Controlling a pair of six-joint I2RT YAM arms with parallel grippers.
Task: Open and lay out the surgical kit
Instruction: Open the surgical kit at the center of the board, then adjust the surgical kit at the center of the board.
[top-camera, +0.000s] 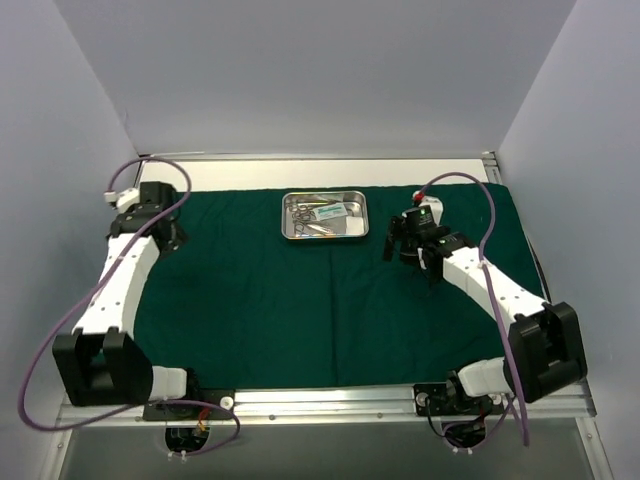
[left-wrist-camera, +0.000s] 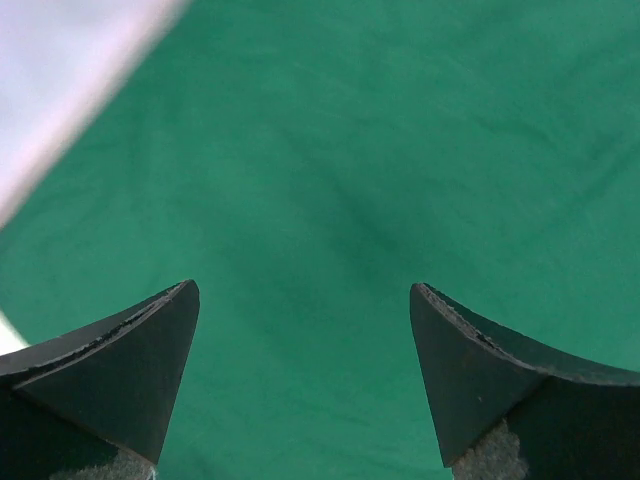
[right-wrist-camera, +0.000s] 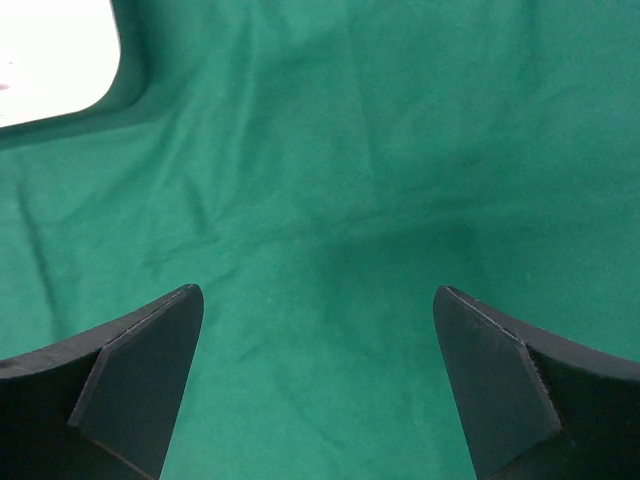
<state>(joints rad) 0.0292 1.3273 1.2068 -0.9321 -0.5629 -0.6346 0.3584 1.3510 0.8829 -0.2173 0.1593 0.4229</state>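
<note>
So from where I'm standing the dark green cloth wrap (top-camera: 260, 300) is lying spread out flat over most of the table (top-camera: 330, 172), and the steel tray (top-camera: 286, 216) is sitting on it at the far edge, about in the middle, with its long side running left to right. The instruments and the small white packet (top-camera: 336, 210) are all lying inside it, too small for me to sort out piece by piece. The right hand (right-wrist-camera: 318, 290) is hovering over bare cloth just to the right of the tray, fingers spread wide and gripping nothing; its own camera is catching a bright corner of the tray up at the far left. The left hand (left-wrist-camera: 305, 290) is hanging way over by the far left corner of the cloth, well apart from the tray, fingers also wide apart and empty. I'm guessing the unwrapping part is done and the laying-out part is what's coming. If so, the right arm is looking like the obvious pick, since it's much nearer and only needs to be reaching left and a bit farther to get over the tray.
</note>
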